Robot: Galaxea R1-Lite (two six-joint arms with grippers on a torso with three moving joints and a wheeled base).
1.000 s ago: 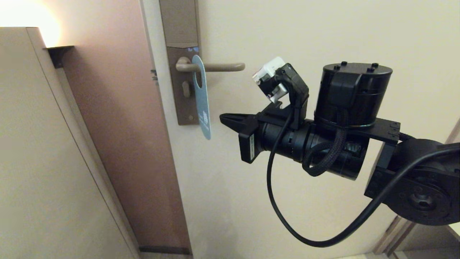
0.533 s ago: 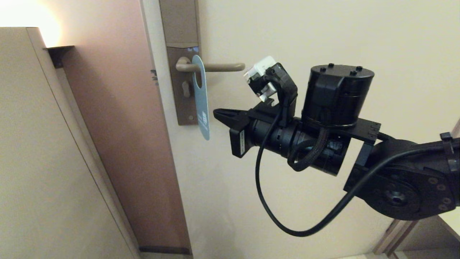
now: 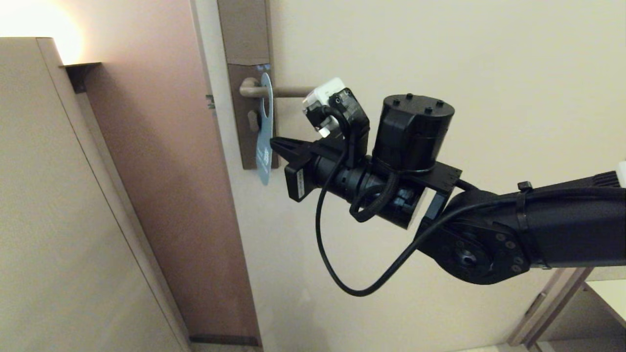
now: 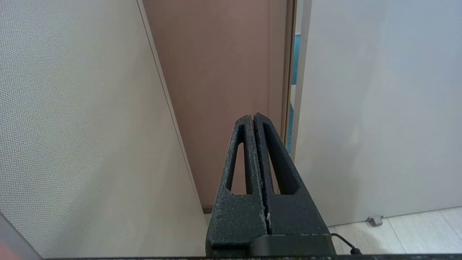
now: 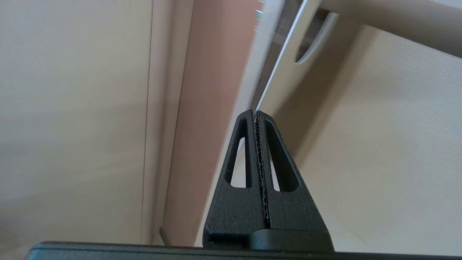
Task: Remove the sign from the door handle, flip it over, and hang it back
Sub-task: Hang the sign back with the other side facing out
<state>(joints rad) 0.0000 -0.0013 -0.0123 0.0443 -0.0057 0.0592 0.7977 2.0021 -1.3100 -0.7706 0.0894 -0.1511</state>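
1. Since a second ago, the right gripper (image 3: 275,142) has travelled left across the door to the sign (image 3: 264,146), nudging its lower end toward the backplate (image 3: 249,122).
2. Its jaws are pressed together, tip touching the sign's edge; they should likely part before pinching the card.
3. Farther back, the sign hangs on the door handle (image 3: 286,91).
4. The left gripper (image 4: 254,117), shut, is parked low.

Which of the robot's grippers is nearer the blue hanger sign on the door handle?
Right. The right gripper has its closed tips at the blue hanger sign; the left gripper points elsewhere, sign unseen.
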